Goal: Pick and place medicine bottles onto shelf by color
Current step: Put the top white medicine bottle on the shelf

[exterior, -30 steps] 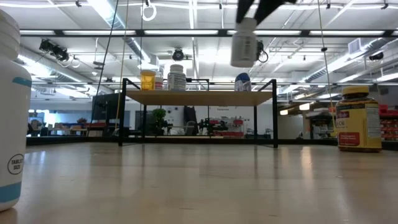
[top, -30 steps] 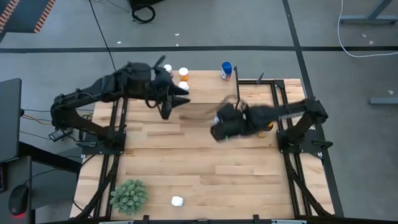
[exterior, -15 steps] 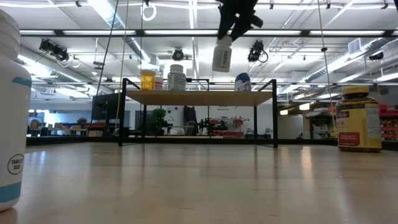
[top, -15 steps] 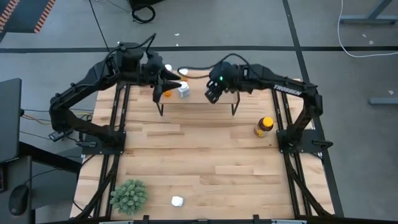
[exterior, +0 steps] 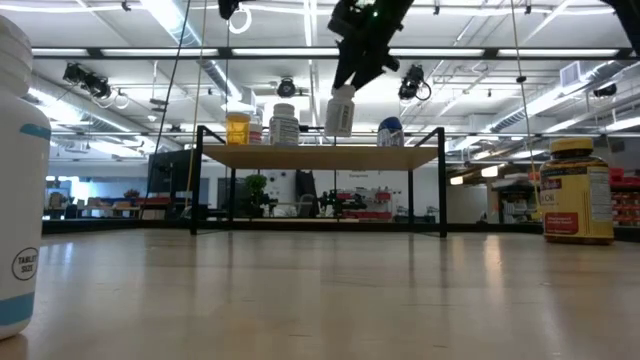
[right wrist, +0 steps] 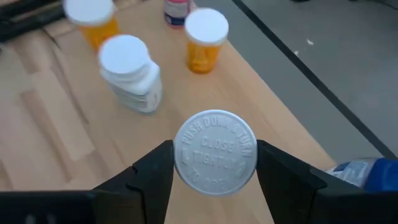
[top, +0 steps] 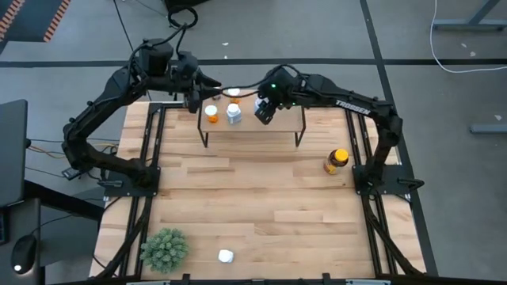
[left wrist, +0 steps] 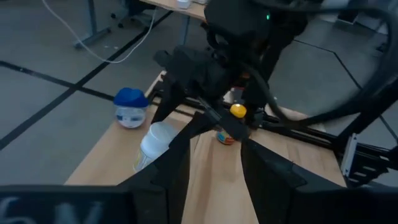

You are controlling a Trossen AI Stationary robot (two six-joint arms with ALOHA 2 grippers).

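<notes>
Low view has the right gripper (exterior: 345,88) clamped on a white bottle (exterior: 340,112), hanging just above the shelf (exterior: 320,157) between the white one (exterior: 284,124) and the blue-capped one (exterior: 390,131). Drop it tilted and it could topple. Left gripper (top: 207,85) empty, fingers apart

White bottle (exterior: 14,180) at low view's left edge cut off, only part visible. Blue bottle (right wrist: 367,174) clipped by right wrist view's edge. Pinkish bottle (right wrist: 176,11) cropped at frame top there. Held bottle (right wrist: 215,149) shows cap only, body hidden. Left hand (top: 192,89) fingers too small to judge from above.
</notes>
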